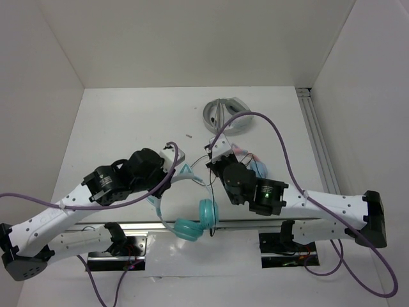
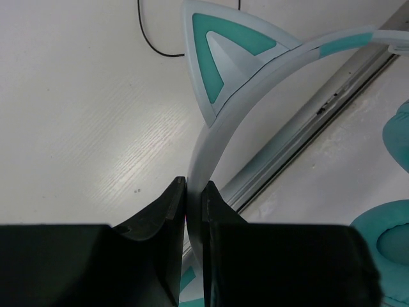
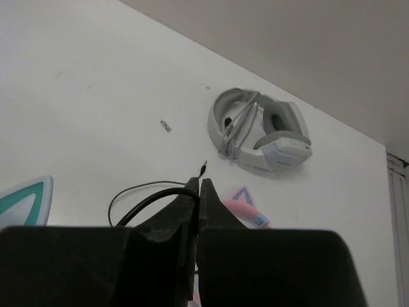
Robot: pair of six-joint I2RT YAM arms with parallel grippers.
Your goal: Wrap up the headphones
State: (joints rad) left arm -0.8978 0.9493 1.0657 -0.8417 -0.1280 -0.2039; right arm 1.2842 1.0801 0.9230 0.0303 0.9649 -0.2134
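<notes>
Two grips | left claw (image 2: 193,190) clamps headphones (image 2: 220,96) | right claw (image 3: 199,187) clamps cable (image 3: 137,187)

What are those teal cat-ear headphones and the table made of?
The headphones: smooth matte plastic headband, whitish with teal inlays; ear cushions look like soft leatherette, rounded with a slight sheen, unsure. Table: probably white-painted wood, since faint grain shows.

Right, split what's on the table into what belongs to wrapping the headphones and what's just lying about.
Job in hand:
teal headphones, gripped by the left end effector
their black cable, pinched by the right end effector

Lying about:
grey-white folded headphones
pink-and-blue headphones
</notes>
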